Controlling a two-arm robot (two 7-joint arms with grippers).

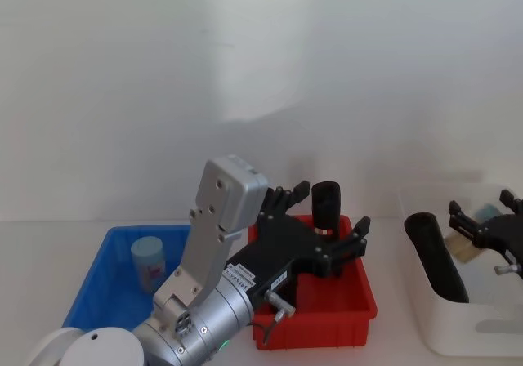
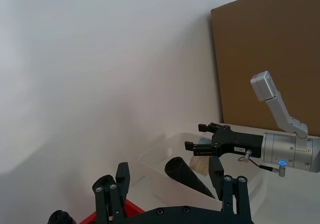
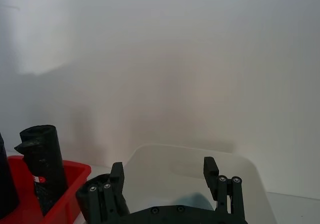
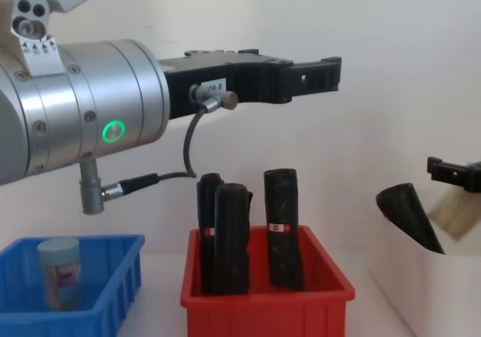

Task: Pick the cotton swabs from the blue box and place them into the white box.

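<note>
One cotton swabs jar [image 1: 149,261] [image 4: 60,273] with a pale lid stands upright in the blue box [image 1: 90,288] [image 4: 120,292] at the left. A second swab jar [image 2: 201,160] [image 4: 456,215] is just under my right gripper [image 1: 482,211] [image 2: 200,136] [image 4: 443,170], inside the white box [image 1: 425,317] [image 2: 155,159]. It looks blurred in the chest view. The right gripper [image 3: 164,169] is open with nothing between its fingers. My left gripper [image 1: 331,207] [image 2: 169,176] [image 4: 331,74] hangs open and empty high over the red bin.
The red bin [image 1: 359,301] [image 4: 263,303] between the two boxes holds upright black rolls [image 4: 282,228]. Another black roll [image 1: 437,256] [image 2: 187,176] leans inside the white box. A white wall stands close behind, and a brown board [image 2: 270,54] is beside it.
</note>
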